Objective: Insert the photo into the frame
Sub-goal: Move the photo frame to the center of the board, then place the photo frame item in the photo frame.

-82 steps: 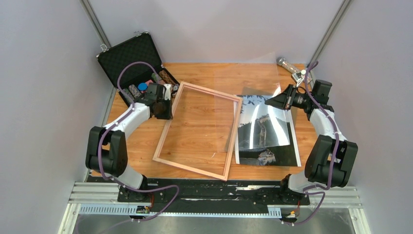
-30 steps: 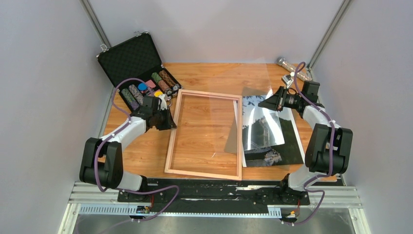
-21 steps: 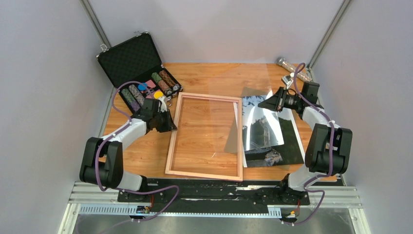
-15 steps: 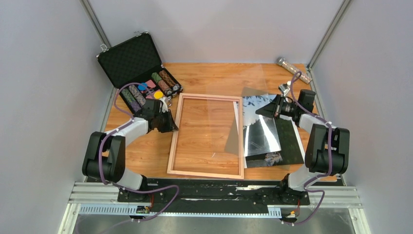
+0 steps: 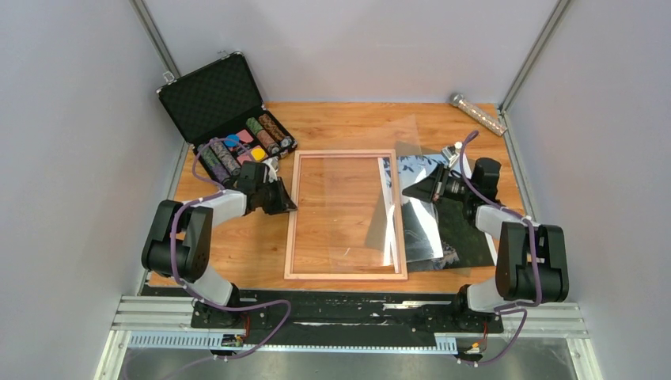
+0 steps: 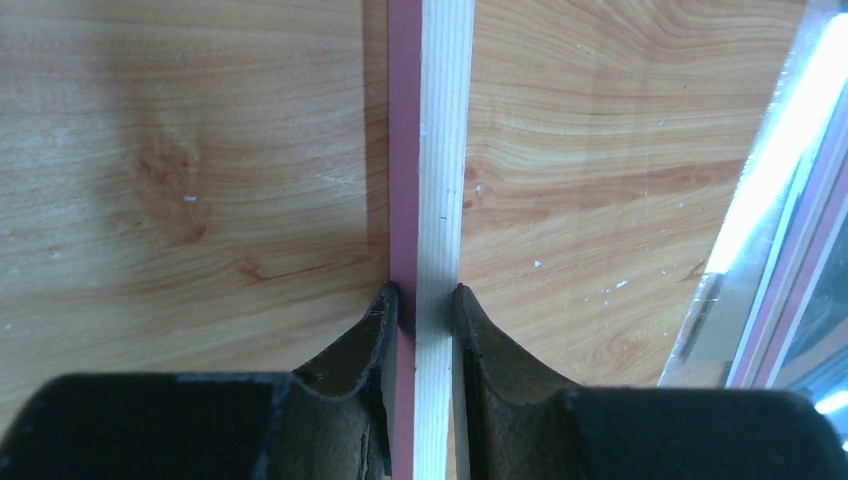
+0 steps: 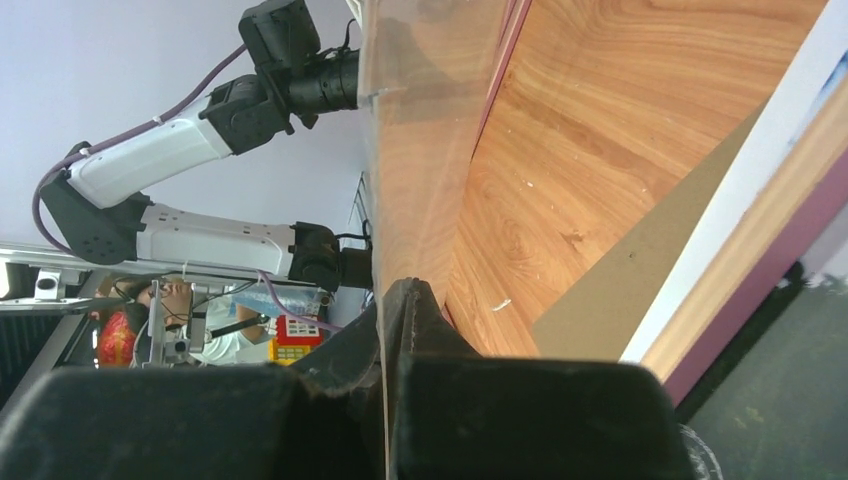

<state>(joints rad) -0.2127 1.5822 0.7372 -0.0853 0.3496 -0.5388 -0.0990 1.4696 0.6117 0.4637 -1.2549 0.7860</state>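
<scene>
Thin-railed pink-and-wood picture frame point(image 5: 346, 275) lies flat mid-bench point(image 5: 237, 255). The glossy Great Wall photo point(image 5: 421, 229) lies alongside, overlapping its right rail.

Left wrist: the left end effector point(image 6: 421, 300) clamps the frame's left rail.

Right wrist: the right end effector point(image 7: 398, 292) pinches the edge of a clear pane point(image 7: 415, 150).

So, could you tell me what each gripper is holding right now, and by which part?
The left gripper pinches the frame by its left rail; the right gripper is shut on the clear sheet at its edge.
</scene>
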